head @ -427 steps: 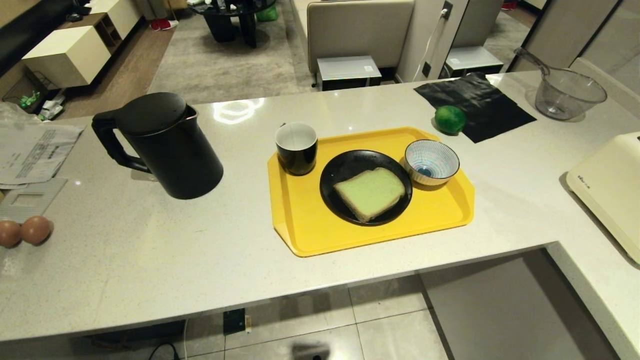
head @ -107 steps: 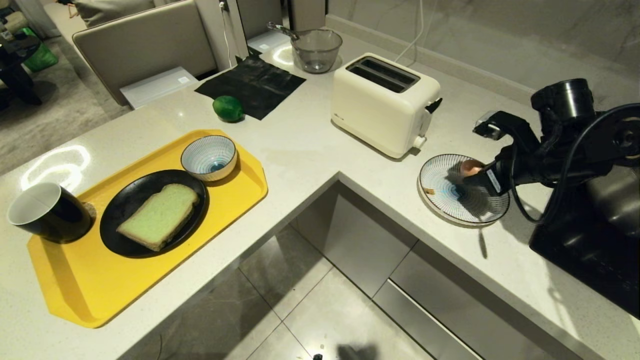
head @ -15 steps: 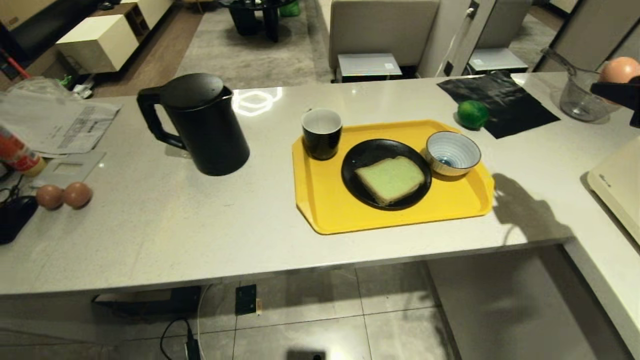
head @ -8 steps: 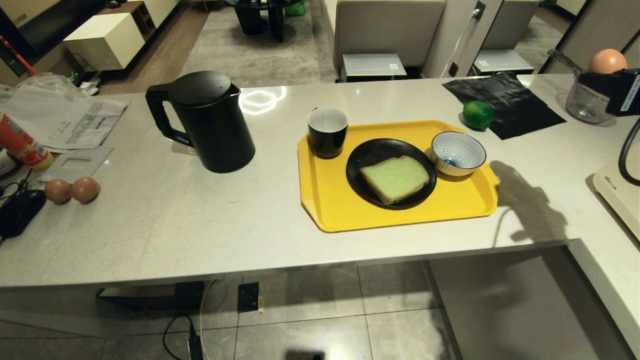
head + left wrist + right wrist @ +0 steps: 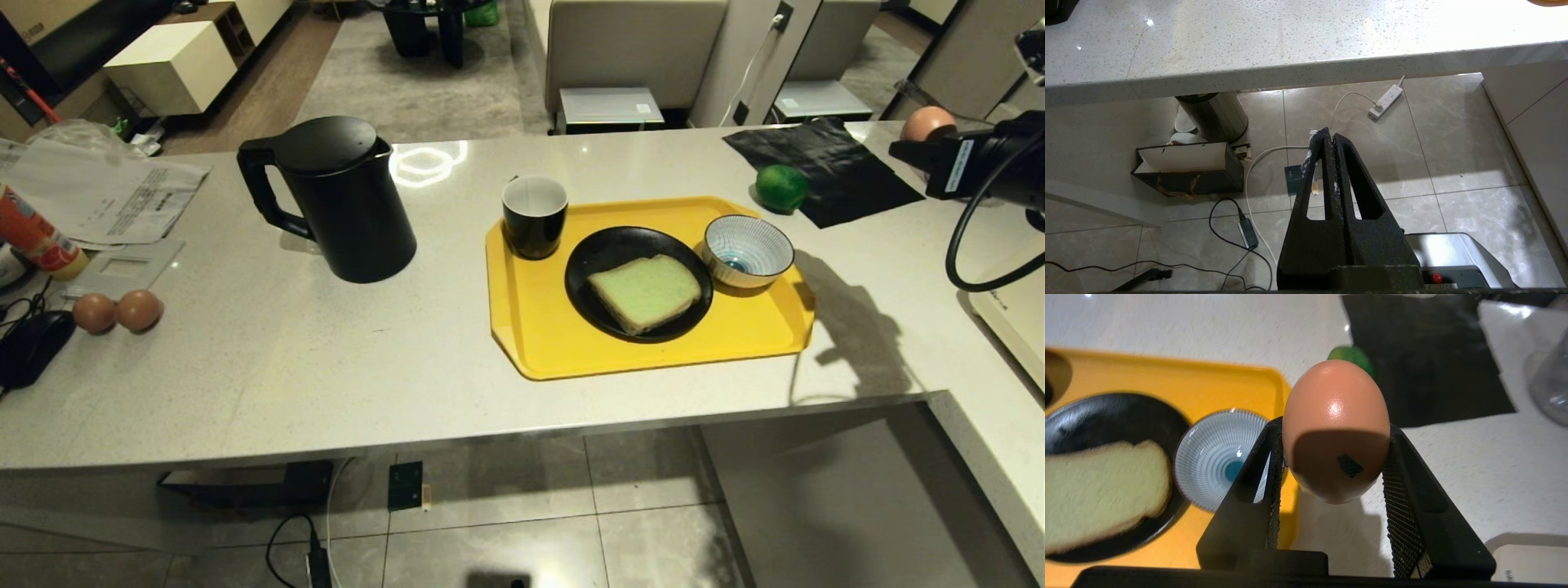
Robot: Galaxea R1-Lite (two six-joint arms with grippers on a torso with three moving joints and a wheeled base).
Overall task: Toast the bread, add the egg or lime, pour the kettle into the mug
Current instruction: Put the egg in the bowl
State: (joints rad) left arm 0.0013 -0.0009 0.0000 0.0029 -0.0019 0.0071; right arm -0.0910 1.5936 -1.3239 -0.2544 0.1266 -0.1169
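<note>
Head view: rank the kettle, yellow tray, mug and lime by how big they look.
1. yellow tray
2. kettle
3. mug
4. lime, smallest, though it sits a little farther back than the mug.

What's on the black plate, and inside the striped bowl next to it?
The black plate holds the bread, lying flat; the plate under the slice is covered. The striped bowl shows only its blue centre, nothing in it. The egg sits in the right gripper.
</note>
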